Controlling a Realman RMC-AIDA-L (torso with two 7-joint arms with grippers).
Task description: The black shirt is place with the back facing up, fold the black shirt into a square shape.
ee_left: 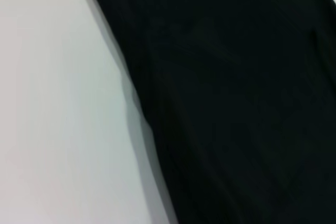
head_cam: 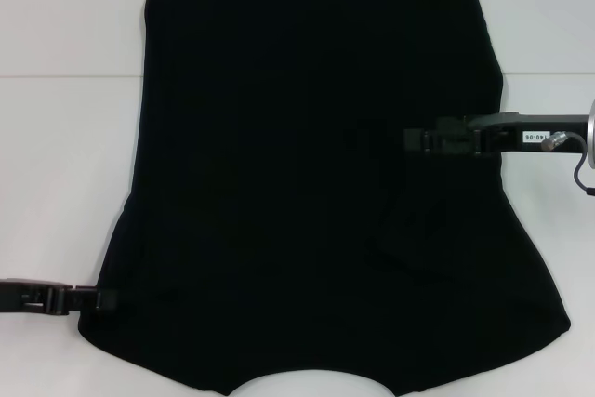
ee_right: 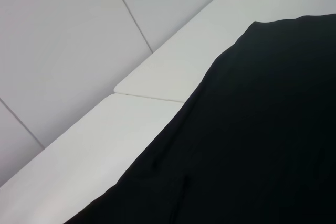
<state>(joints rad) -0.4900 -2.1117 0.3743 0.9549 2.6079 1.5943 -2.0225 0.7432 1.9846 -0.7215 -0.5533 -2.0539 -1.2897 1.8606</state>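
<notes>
one black shirt (head_cam: 307,183) covers most of the white table (head_cam: 56,137), its long axis running away from the robot: the straight hem lies at the far edge and the wider shoulder end flares out at the near edge, where a curved neckline cut shows. no lettering is visible on the upward face. the right side seems already folded inward, a flap edge running down from the far hem toward the middle, while the left side lies flat and unfolded, so the fold looks about half begun

the right gripper (head_cam: 418,139) reaches in from the right and sits over the shirt's right-centre, well above the folded flap; black on black, i cannot tell whether its fingers are spread or pinching cloth. the left gripper (head_cam: 100,299) lies low at the shirt's near left corner, its tip meeting the cloth's edge beside the sleeve area; its finger state cannot be told either

the left arm is the nearer one to the unfolded left edge, so the coming fold likely carries that edge rightward across the long axis
</notes>
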